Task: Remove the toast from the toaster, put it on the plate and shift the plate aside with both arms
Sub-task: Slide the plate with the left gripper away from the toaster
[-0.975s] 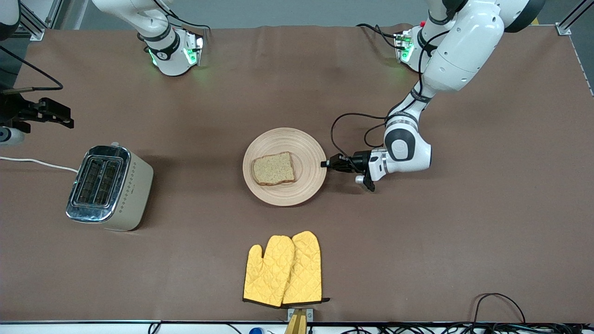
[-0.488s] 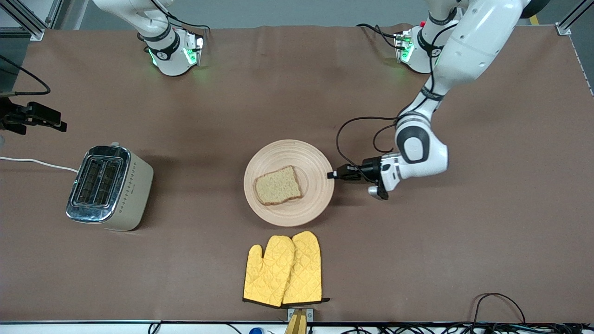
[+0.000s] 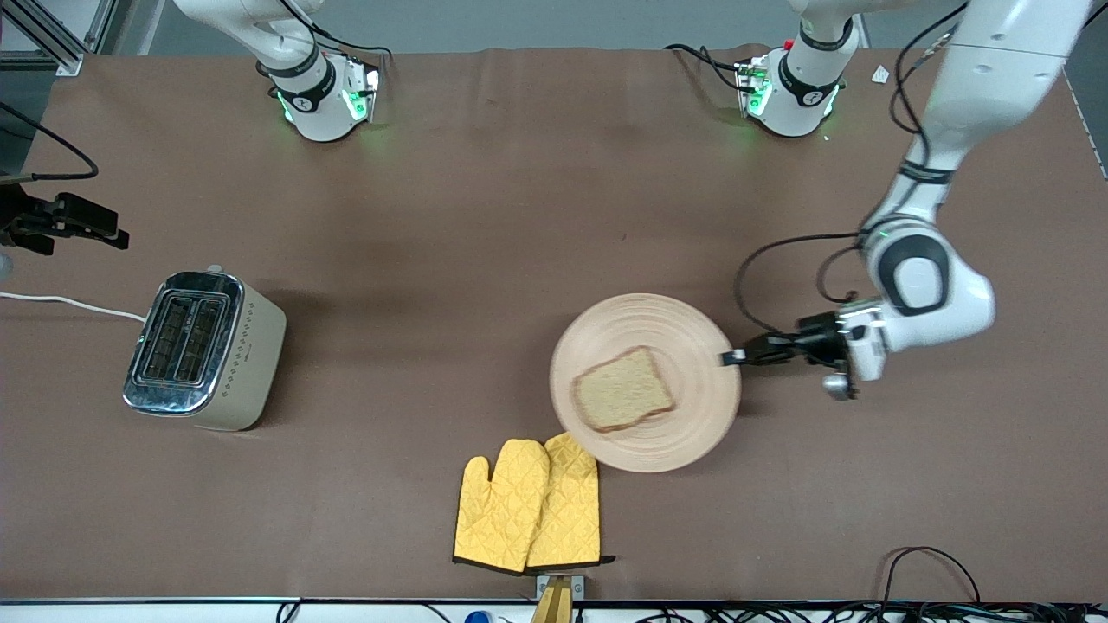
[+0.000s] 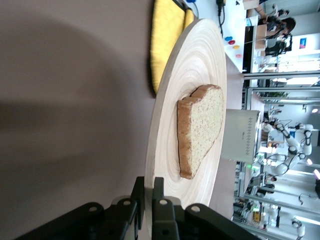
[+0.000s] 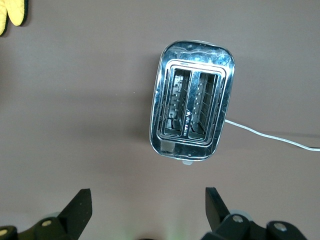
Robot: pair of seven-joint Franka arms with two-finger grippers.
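The pale wooden plate (image 3: pixel 684 346) is toward the left arm's end of the table, and the toast (image 3: pixel 623 390) lies flat on it. My left gripper (image 3: pixel 730 356) is shut on the plate's rim at the side toward the left arm's end. In the left wrist view the left gripper (image 4: pixel 151 187) has one finger on each face of the plate's (image 4: pixel 170 100) edge, with the toast (image 4: pixel 200 130) just past them. My right gripper (image 3: pixel 117 229) waits open over the table by the toaster (image 3: pixel 203 349). The right wrist view shows the right gripper (image 5: pixel 148 200) holding nothing, above the toaster (image 5: pixel 192 117).
A pair of yellow oven mitts (image 3: pixel 528 504) lies near the front edge, and the plate's rim reaches over one mitt's tip. The toaster's white cord (image 3: pixel 69 303) runs off the right arm's end. Cables (image 3: pixel 935 567) lie at the front corner.
The left gripper has drawn the plate with the toast toward the left arm's end and nearer the front camera, up to the mitts. The right gripper has barely shifted.
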